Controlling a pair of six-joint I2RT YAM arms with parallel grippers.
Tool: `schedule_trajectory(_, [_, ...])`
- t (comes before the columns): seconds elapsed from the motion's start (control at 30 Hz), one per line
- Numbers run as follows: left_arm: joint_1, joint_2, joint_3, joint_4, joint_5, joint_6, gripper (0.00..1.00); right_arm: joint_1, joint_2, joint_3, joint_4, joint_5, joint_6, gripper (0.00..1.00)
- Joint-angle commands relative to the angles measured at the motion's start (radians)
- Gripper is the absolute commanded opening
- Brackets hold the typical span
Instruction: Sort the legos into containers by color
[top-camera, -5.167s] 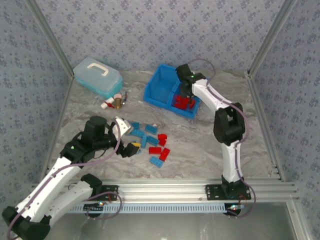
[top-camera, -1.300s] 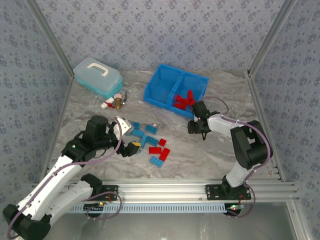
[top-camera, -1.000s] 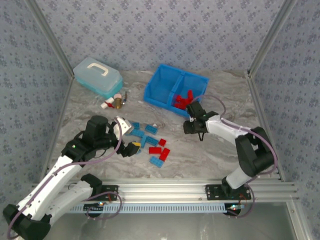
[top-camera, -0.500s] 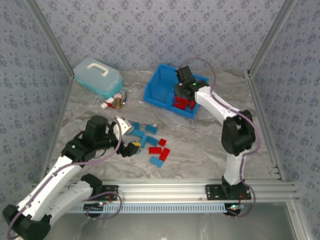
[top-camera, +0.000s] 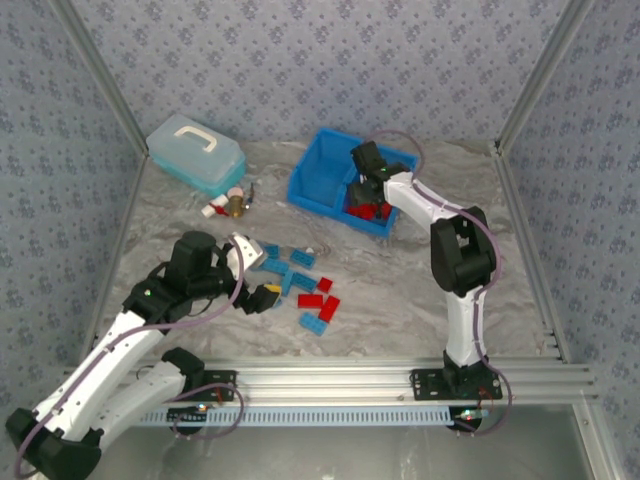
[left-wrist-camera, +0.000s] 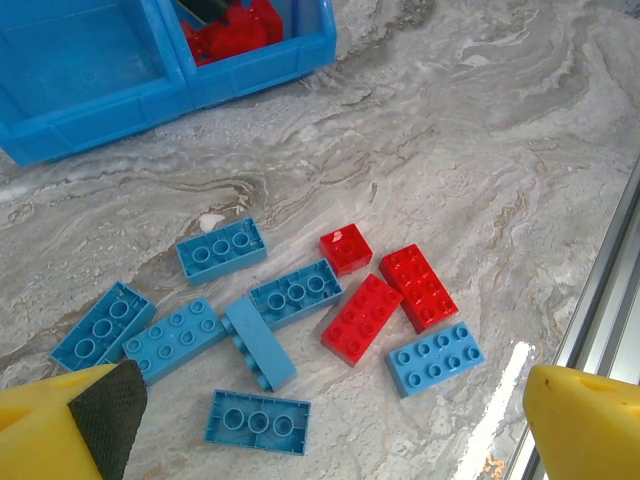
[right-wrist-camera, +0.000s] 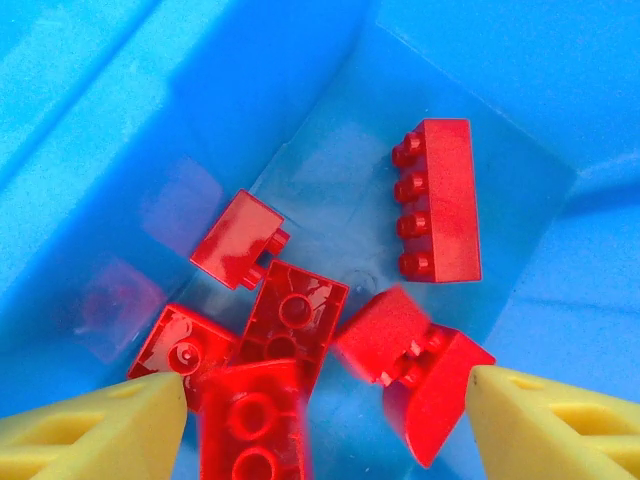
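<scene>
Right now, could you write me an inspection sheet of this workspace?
Surface: marbled table, no spills seen.
Job's things: two-part bin; red bricks in its right part; seven blue bricks and three loose red bricks mid-table.
Clutter: lidded box; small parts beside it.
End effectors: left end effector open above the loose bricks; right end effector open over the bin's red bricks.
Cables: one cable along each arm, no snag seen.
Surroundings: patterned walls, metal rail.
</scene>
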Motion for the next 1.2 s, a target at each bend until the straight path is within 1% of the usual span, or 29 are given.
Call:
schedule_trajectory(0.0, [0.007, -0.006, 0.002, 0.003, 0.004, 0.002, 0.99, 0.024, -0.11, -0.015, -0.033, -0.001, -0.003, 0.73])
schedule_trajectory(0.07, [0.008, -0.004, 0.002, 0.003, -0.001, 0.002, 0.99, 0.056, -0.199, -0.085, -0.034, -0.002, 0.025, 0.73])
schedule_trajectory(0.13, [0.007, -0.004, 0.002, 0.0, -0.004, 0.004, 0.99, 0.09, -0.288, -0.178, -0.029, -0.037, 0.091, 0.73])
schedule_trajectory(0.2, [0.007, -0.003, 0.001, -0.001, -0.01, 0.006, 0.99, 0.139, -0.377, -0.299, -0.002, -0.064, 0.162, 0.73])
schedule_trajectory(0.23, [0.007, -0.002, 0.001, 0.002, -0.009, 0.006, 0.99, 0.176, -0.419, -0.367, 0.027, -0.069, 0.171, 0.74])
schedule_trajectory(0.27, [0.007, -0.002, 0.002, 0.001, -0.009, 0.006, 0.99, 0.205, -0.456, -0.421, 0.055, -0.069, 0.161, 0.75])
schedule_trajectory(0.33, [0.008, 0.002, -0.001, 0.005, 0.0, 0.005, 0.99, 0.263, -0.51, -0.533, 0.099, -0.13, 0.087, 0.75])
schedule_trajectory(0.37, [0.008, 0.005, 0.0, 0.009, 0.006, 0.005, 0.99, 0.284, -0.523, -0.557, 0.108, -0.15, 0.063, 0.74])
schedule_trajectory(0.47, [0.01, 0.018, 0.005, 0.006, 0.016, 0.003, 0.99, 0.336, -0.506, -0.614, 0.096, -0.214, 0.029, 0.72])
schedule_trajectory(0.6, [0.01, 0.016, 0.007, 0.001, 0.016, 0.002, 0.99, 0.396, -0.433, -0.624, 0.099, -0.26, -0.006, 0.7])
schedule_trajectory(0.77, [0.01, 0.004, 0.001, 0.002, 0.007, 0.002, 0.99, 0.4, -0.362, -0.602, 0.129, -0.294, -0.015, 0.69])
schedule_trajectory(0.9, [0.01, 0.007, 0.003, 0.003, 0.004, 0.002, 0.99, 0.402, -0.317, -0.58, 0.126, -0.375, -0.042, 0.69])
schedule_trajectory(0.97, [0.01, 0.009, 0.003, 0.002, 0.004, 0.002, 0.99, 0.409, -0.296, -0.576, 0.128, -0.37, -0.044, 0.68])
schedule_trajectory(1.03, [0.01, 0.008, 0.003, 0.001, 0.003, 0.003, 0.99, 0.41, -0.273, -0.576, 0.14, -0.356, -0.042, 0.64])
schedule_trajectory(1.17, [0.01, 0.008, 0.003, 0.0, 0.005, 0.003, 0.99, 0.411, -0.238, -0.568, 0.147, -0.344, -0.037, 0.6])
